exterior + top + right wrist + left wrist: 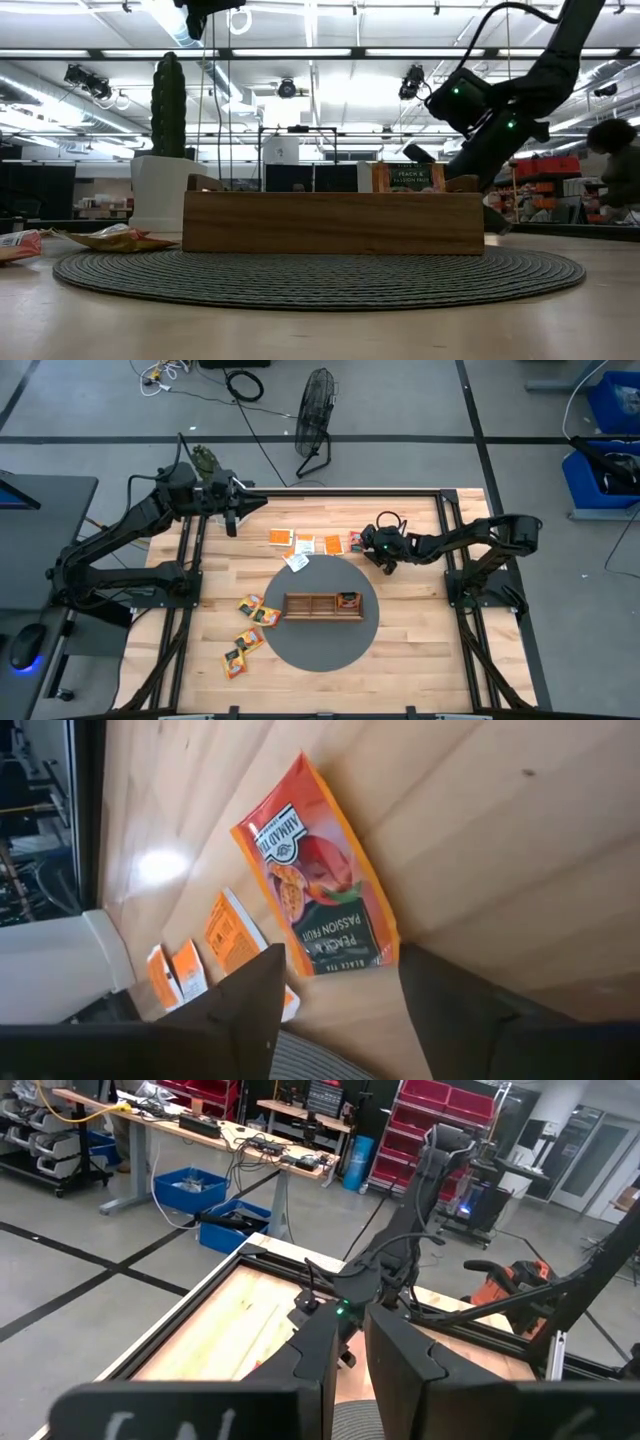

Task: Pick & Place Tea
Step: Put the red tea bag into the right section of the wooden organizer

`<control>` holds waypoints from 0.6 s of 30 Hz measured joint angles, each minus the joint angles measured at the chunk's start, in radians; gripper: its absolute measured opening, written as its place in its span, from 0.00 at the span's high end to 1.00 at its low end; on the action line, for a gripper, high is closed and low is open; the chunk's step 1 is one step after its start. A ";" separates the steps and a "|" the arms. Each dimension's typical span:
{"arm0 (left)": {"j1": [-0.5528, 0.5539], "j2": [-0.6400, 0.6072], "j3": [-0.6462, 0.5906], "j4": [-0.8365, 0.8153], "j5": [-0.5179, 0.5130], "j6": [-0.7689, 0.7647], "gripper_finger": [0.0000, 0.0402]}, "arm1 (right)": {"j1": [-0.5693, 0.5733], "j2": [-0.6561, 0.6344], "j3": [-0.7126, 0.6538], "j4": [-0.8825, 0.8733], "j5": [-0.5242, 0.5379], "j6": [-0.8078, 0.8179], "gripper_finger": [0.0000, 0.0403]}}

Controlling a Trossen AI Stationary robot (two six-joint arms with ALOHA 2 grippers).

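Note:
The tea lies as small flat sachets on the wooden table. A red-and-green one (315, 870) (355, 542) lies flat at the right end of a far row. My right gripper (340, 962) (383, 552) is open, slanting down over it. One finger stands on each side of the sachet's near end, clear of it. Orange sachets (303, 543) and a white one (296, 561) continue the row to the left. Yellow sachets (250, 622) lie at the near left. My left gripper (234, 512) waits raised over the far left corner, slightly open, holding nothing.
A long brown wooden tray (322, 606) (333, 222) sits on a round grey mat (320, 650), with one sachet (347, 600) (405, 178) standing in its right compartment. Black frame rails (470, 620) run along the table's left and right sides. A fan (315, 420) stands on the floor beyond the far edge.

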 joint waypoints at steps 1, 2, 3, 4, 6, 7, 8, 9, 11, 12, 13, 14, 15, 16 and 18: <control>0.000 0.000 0.000 0.000 0.000 0.000 0.86 | -0.004 0.003 0.004 -0.002 0.001 0.000 0.50; 0.000 0.000 0.000 0.000 0.000 0.000 0.86 | -0.009 0.004 0.007 -0.007 0.002 0.003 0.51; 0.000 0.000 0.000 0.000 0.000 0.001 0.86 | -0.014 0.006 0.011 -0.010 0.001 0.000 0.52; 0.000 0.000 0.000 -0.001 0.000 0.001 0.86 | -0.021 0.009 0.013 -0.010 0.000 -0.008 0.53; 0.000 0.000 0.000 -0.001 0.000 0.001 0.86 | -0.033 0.009 0.014 -0.014 0.006 -0.023 0.55; 0.000 0.000 0.000 -0.001 0.000 0.002 0.86 | -0.038 0.009 0.014 -0.019 0.008 -0.029 0.57; 0.000 0.000 0.000 -0.001 0.000 0.002 0.86 | -0.044 0.009 0.014 -0.024 0.008 -0.034 0.59; 0.000 0.000 0.000 -0.001 0.000 0.002 0.86 | -0.049 0.009 0.014 -0.032 0.008 -0.040 0.61; 0.000 0.000 0.000 -0.001 0.000 0.002 0.86 | -0.061 0.009 0.014 -0.046 0.008 -0.069 0.67; 0.000 0.000 0.000 -0.002 0.000 0.002 0.86 | -0.066 0.009 0.014 -0.048 0.008 -0.090 0.71; 0.000 0.000 0.000 -0.006 -0.001 0.002 0.86 | -0.071 0.009 0.014 -0.051 0.008 -0.110 0.75; 0.000 0.000 0.000 -0.009 -0.001 0.001 0.86 | -0.075 0.009 0.013 -0.054 0.009 -0.128 0.80; 0.000 0.000 0.000 -0.009 -0.001 0.002 0.86 | -0.078 0.010 0.013 -0.057 0.012 -0.139 0.84; 0.000 0.000 0.000 -0.010 -0.001 0.001 0.86 | -0.082 0.010 0.013 -0.060 0.016 -0.151 0.89; 0.000 0.000 0.000 -0.010 -0.001 0.000 0.86 | -0.091 0.011 0.011 -0.062 0.026 -0.183 0.97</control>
